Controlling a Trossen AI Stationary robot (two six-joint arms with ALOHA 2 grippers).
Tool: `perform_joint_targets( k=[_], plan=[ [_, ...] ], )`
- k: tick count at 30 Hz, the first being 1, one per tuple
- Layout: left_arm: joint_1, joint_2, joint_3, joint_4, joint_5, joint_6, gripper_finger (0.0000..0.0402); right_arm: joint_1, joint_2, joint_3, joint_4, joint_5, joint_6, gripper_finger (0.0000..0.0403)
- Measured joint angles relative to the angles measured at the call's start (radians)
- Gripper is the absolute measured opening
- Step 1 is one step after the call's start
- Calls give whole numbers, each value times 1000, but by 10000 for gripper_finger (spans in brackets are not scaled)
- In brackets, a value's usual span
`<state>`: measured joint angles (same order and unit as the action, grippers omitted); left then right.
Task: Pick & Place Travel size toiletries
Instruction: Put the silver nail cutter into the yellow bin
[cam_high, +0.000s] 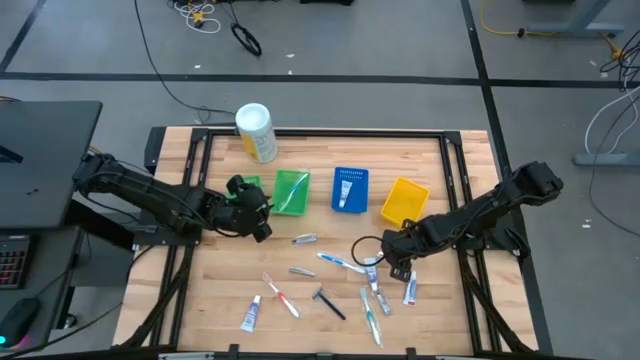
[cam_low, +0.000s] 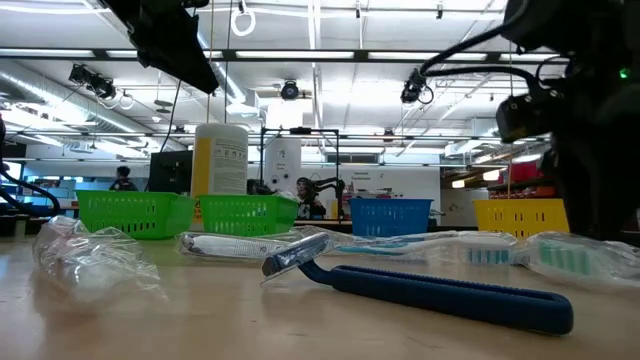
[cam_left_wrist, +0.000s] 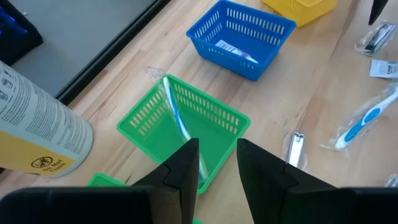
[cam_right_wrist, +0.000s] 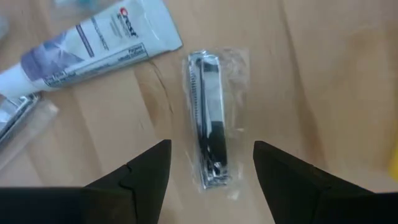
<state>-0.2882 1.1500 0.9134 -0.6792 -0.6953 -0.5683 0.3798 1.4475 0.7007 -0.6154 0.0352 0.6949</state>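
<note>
The travel size toiletries lie scattered on the near half of the table: a blue-white toothbrush (cam_high: 340, 262), a red one (cam_high: 280, 293), a dark razor (cam_high: 328, 302), white tubes (cam_high: 251, 315), and silvery clippers (cam_high: 305, 239). My right gripper (cam_high: 397, 264) points down, open, with one finger on either side of a wrapped nail clipper (cam_right_wrist: 208, 134) without touching it. A white tube (cam_right_wrist: 93, 43) lies beside it. My left gripper (cam_left_wrist: 217, 162) hangs part open high above the left side of the green bin (cam_left_wrist: 180, 124). A wrapped toothbrush (cam_left_wrist: 176, 115) lies in that bin.
A blue bin (cam_high: 350, 188) holding a small tube and a yellow bin (cam_high: 404, 200) stand right of the green bin (cam_high: 291, 192). A white-and-yellow canister (cam_high: 256, 132) stands at the far edge. A second small green bin (cam_high: 247, 183) is beside my left gripper.
</note>
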Motion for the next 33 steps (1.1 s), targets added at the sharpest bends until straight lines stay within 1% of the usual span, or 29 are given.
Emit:
perform_joint_targets(
  k=[5, 8, 11, 18, 21, 28, 31, 33],
  plan=[
    [0, 0, 0, 0, -1, 0, 116, 0, 0, -58, 77, -12, -14, 237],
    [0, 0, 0, 0, -1, 0, 116, 0, -4, -83, 91, -5, -29, 223],
    [0, 0, 0, 0, -1, 0, 116, 0, -5, -92, 91, 1, -31, 190],
    [0, 0, 0, 0, -1, 0, 116, 0, -3, -95, 101, 49, -29, 90],
    [0, 0, 0, 0, -1, 23, 116, 0, -3, -95, 104, 50, -30, 64],
    [0, 0, 0, 0, -1, 50, 116, -1, 0, -69, 120, 48, -7, 57],
    [0, 0, 0, 0, -1, 53, 116, -8, -11, -23, 157, 89, -41, 56],
    [0, 0, 0, 0, 0, 68, 116, -24, -22, 4, 148, 93, -83, 56]
  ],
)
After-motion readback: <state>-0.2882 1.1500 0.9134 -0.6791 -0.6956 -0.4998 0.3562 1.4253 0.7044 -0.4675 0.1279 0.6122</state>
